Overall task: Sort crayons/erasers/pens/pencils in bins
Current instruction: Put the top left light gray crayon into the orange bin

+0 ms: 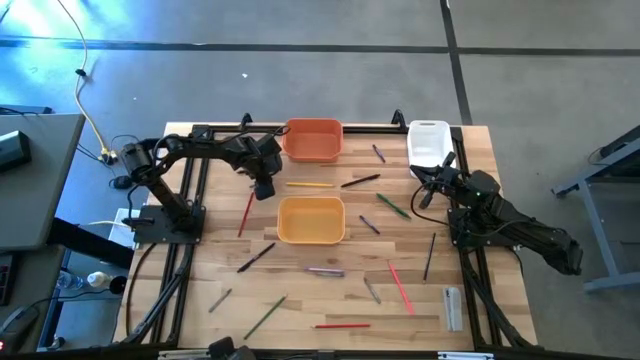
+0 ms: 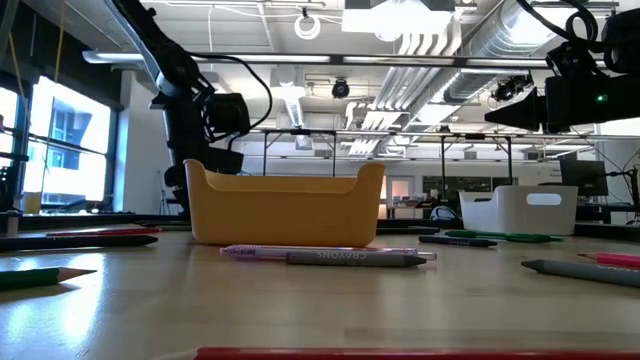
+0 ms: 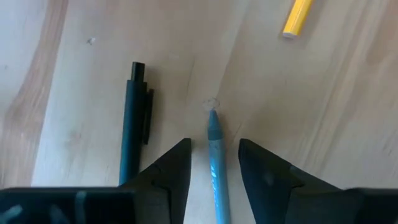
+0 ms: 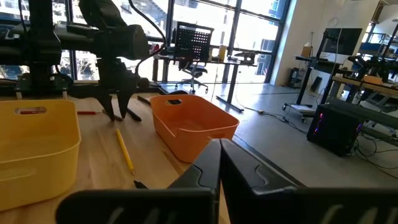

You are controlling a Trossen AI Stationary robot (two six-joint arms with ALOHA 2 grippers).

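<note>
My left gripper [image 3: 214, 163] hangs low over the table [image 1: 300, 300], left of the gap between the orange bin [image 1: 313, 140] and the yellow bin [image 1: 311, 220], fingers [image 3: 171, 171] spread apart. Only my left wrist view shows what lies there: a blue crayon [image 3: 217, 163] flat on the wood in the gap between the fingers, touching neither, with a black pen [image 3: 132, 127] just beside it and the end of a yellow pencil [image 3: 296, 17] farther off. From above, my left arm hides the blue crayon and the pen.

My right gripper [image 4: 219, 163] waits by the white bin [image 1: 429, 142], fingers pressed together, holding nothing.

The high view shows all three bins' insides; I see nothing in any of them. The low view gives only the outer walls of the yellow and white bins, with a grey crayon [image 2: 355, 259] lying in front of the yellow one.

The rest of the sticks [image 1: 400, 288] lie scattered over the table, outside the bins.
</note>
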